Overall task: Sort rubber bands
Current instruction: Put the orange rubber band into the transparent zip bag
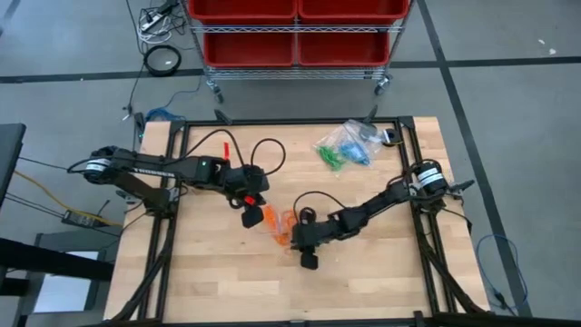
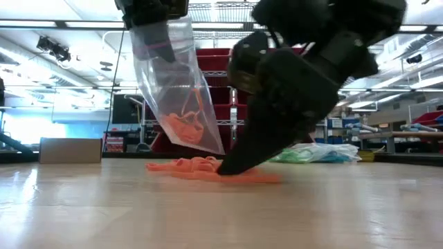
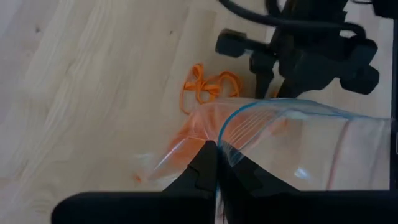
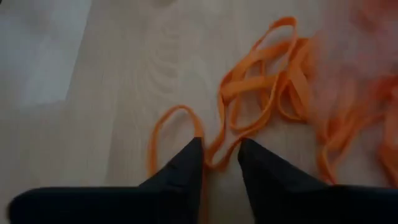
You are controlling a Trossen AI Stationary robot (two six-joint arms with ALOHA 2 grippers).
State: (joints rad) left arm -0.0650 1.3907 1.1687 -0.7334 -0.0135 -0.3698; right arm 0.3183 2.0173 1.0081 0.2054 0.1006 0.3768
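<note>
Straddling an orange rubber band on the worktop, the half-open right claw must be closed, while the bag is pinched by the left claw.

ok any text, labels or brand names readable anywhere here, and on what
None can be read.
Left arm: a light strip of lettering runs along the link in the high view, too small to make out.
Clear bag held by the left tool: no print visible.
Red bins on the cart: no label visible.
Orange rubber bands and table: no markings.
</note>
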